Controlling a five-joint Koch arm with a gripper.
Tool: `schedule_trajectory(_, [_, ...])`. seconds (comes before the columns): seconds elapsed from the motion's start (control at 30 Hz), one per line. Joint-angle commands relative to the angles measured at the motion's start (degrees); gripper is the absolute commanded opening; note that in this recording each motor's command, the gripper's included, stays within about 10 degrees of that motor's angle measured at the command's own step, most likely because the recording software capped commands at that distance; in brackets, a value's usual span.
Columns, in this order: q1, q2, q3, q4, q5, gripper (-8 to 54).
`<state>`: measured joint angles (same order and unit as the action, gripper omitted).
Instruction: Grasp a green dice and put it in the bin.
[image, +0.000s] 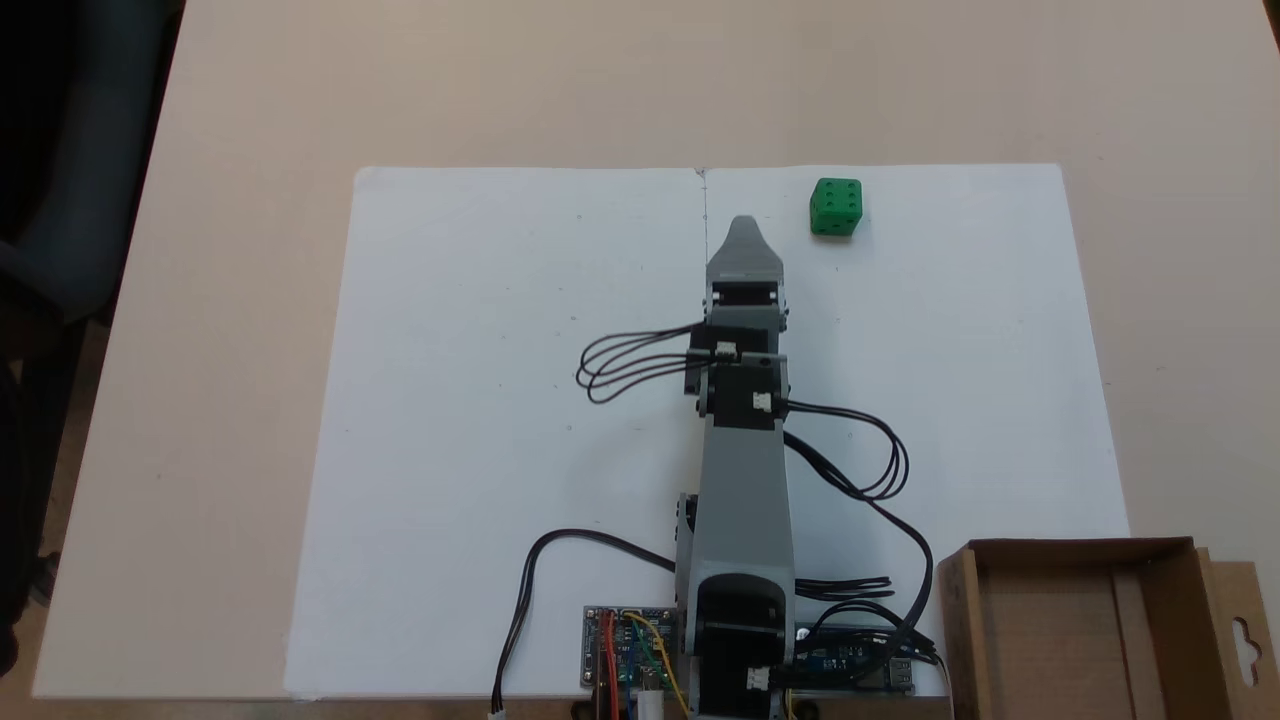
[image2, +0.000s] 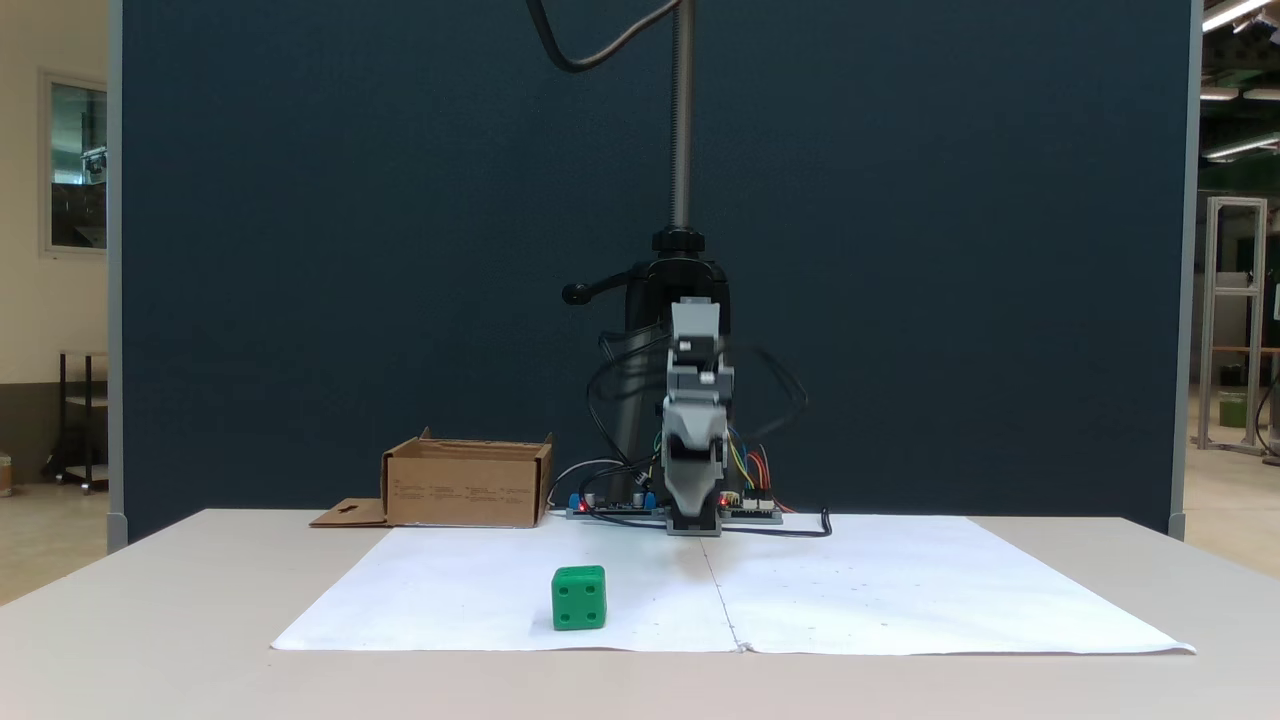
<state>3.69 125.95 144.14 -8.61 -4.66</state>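
Looking down in a fixed view, the arm extends along the seam of the white paper sheet (image: 500, 400) laid on the tabletop (image: 220, 300), with the end effector (image: 744, 228) tapering to a single visible tip; the jaws lie one behind the other, so whether they are apart or together cannot be told. The green dice (image: 836, 207) rests on the paper near its far edge, to the right of the tip and apart from it, with nothing gripped. The bin (image: 1090, 553) sits at the lower right corner, beside the controller boards (image: 628, 648) and well apart from the dice. In a fixed view facing the arm, the end effector (image2: 694, 510) points forward close to the paper in front of the base, the green dice (image2: 578, 598) stands left of the seam near the front edge of the paper sheet (image2: 900, 590), and the bin (image2: 466, 484) stands at the rear left with its flap lying flat. Judged risks: the dice is offset sideways from the arm's line, so a straight reach would miss or nudge it; its rounded edges could slip from an off-centre grip; loose cables (image: 630, 365) could snag during the swing toward the bin.
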Motion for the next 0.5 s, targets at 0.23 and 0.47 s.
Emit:
schedule_trajectory(0.23, [5.01, -14.41, -24.52, 24.26, 1.58, 44.5])
schedule_trajectory(0.47, [6.94, -22.76, -45.53, 45.07, 1.58, 43.8])
